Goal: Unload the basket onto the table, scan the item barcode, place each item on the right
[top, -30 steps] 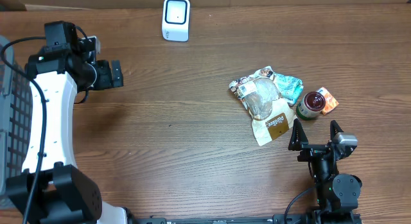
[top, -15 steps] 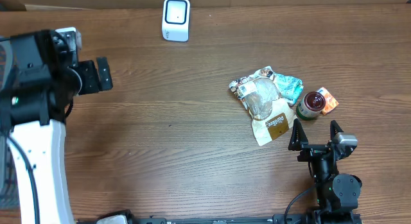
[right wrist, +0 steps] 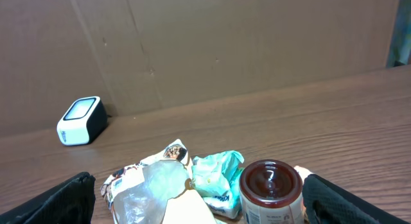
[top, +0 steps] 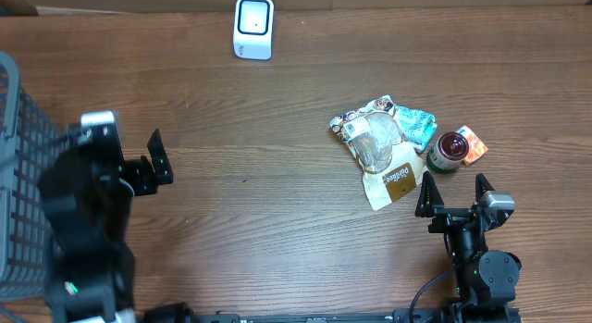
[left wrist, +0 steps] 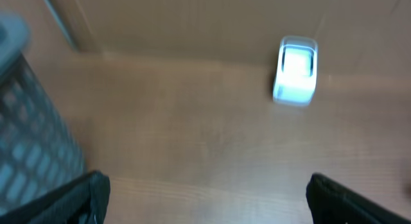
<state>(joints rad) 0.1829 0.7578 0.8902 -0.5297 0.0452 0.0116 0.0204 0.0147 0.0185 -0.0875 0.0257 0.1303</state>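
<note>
The left hand [left wrist: 204, 199] is hovering over the 9 o'clock side of the counter [top: 277, 221], its two fingers standing wide apart with nothing between them; a grey wire basket [top: 18, 184] is sitting beside it, further toward 9 o'clock; the left wrist view is coming through blurred, yet the white barcode scanner [top: 253, 27] is showing in it, ahead of the hand. The scanner is standing at the counter's 12 o'clock edge, well apart from both hands. The items are lying in a loose heap toward 3 o'clock; a clear crinkled bag [top: 375, 142] is resting on a tan packet [top: 396, 182], and a teal packet [top: 418, 127] is touching the bag at its 2 o'clock side; a jar [top: 450, 149] with a dark red lid is standing upright just beside the teal packet, with an orange packet [top: 472, 143] touching it at 3 o'clock. The right hand [top: 453, 192] is waiting at 6 o'clock of the heap, fingers spread wide and empty, pointing toward 12 o'clock; it is sitting near the jar without touching it.
</note>
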